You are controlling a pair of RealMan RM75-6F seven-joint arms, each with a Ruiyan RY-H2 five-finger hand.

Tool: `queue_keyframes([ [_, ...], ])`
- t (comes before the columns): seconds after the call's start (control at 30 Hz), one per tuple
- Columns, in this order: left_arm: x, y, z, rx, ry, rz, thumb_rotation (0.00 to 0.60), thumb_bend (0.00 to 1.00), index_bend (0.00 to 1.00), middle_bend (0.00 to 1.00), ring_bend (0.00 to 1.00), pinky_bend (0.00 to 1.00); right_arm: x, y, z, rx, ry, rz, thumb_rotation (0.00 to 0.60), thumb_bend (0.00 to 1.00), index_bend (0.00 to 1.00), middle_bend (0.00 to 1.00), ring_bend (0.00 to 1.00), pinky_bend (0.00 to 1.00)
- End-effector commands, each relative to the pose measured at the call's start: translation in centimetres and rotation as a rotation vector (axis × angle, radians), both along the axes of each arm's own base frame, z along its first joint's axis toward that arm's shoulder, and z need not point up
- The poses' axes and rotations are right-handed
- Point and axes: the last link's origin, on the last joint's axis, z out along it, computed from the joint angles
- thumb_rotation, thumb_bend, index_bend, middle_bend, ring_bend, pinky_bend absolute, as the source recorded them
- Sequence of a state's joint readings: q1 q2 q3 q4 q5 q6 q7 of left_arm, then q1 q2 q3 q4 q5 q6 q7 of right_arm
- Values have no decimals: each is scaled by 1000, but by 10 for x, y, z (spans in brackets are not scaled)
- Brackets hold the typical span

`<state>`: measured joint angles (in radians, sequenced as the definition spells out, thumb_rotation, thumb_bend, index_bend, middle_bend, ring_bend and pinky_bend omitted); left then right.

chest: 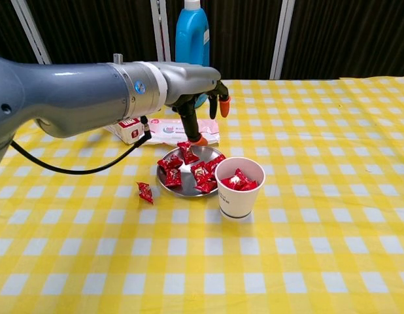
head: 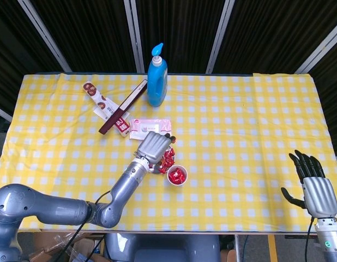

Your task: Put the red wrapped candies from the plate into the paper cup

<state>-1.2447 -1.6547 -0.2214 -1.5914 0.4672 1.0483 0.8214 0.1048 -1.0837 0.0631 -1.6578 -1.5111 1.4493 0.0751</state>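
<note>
Over the plate (chest: 182,191) your left hand (chest: 201,98) hangs spread and empty; only the head view shows your open, empty right hand (head: 316,188).

Grey arm (chest: 71,104), black cable (chest: 84,171), orange-tipped fingers (chest: 223,103).

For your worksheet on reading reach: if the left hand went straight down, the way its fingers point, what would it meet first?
Most likely the red candies at the back of the plate. The left hand hovers just above them, though depth is uncertain.
</note>
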Motion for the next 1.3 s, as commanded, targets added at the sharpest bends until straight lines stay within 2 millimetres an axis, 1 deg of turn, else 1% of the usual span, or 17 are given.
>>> queue_keyframes([
  [0.03, -11, 7, -6, 3, 50, 33, 600, 252, 253, 261, 869, 930, 0, 0, 0, 1, -2, -1, 600, 356, 0, 0, 0, 0],
  [0.13, -15, 9, -13, -7, 82, 56, 600, 218, 250, 253, 869, 929, 0, -1, 0, 3, -5, -3, 600, 356, 0, 0, 0, 0],
  [0.6, -18, 11, -47, -36, 151, 67, 600, 217, 250, 265, 869, 929, 0, -1, 1, 5, -18, -6, 600, 356, 0, 0, 0, 0],
  [0.93, -17, 8, -68, -64, 163, 43, 600, 218, 282, 285, 869, 929, 0, -1, 1, 9, -24, -10, 600, 356, 0, 0, 0, 0],
  [1.03, -16, 6, -74, -72, 162, 36, 600, 218, 351, 328, 869, 929, 0, -2, 2, 10, -26, -11, 600, 357, 0, 0, 0, 0],
  [1.1, -16, 5, -76, -73, 166, 32, 600, 219, 400, 379, 869, 929, 0, -2, 2, 10, -27, -11, 600, 357, 0, 0, 0, 0],
  [1.13, -17, 5, -76, -74, 168, 31, 600, 220, 428, 421, 869, 929, 0, -2, 2, 10, -27, -11, 600, 356, 0, 0, 0, 0],
  [1.3, -21, 4, -76, -73, 172, 36, 600, 266, 485, 514, 870, 929, 0, -1, 2, 10, -25, -9, 600, 356, 0, 0, 0, 0],
])
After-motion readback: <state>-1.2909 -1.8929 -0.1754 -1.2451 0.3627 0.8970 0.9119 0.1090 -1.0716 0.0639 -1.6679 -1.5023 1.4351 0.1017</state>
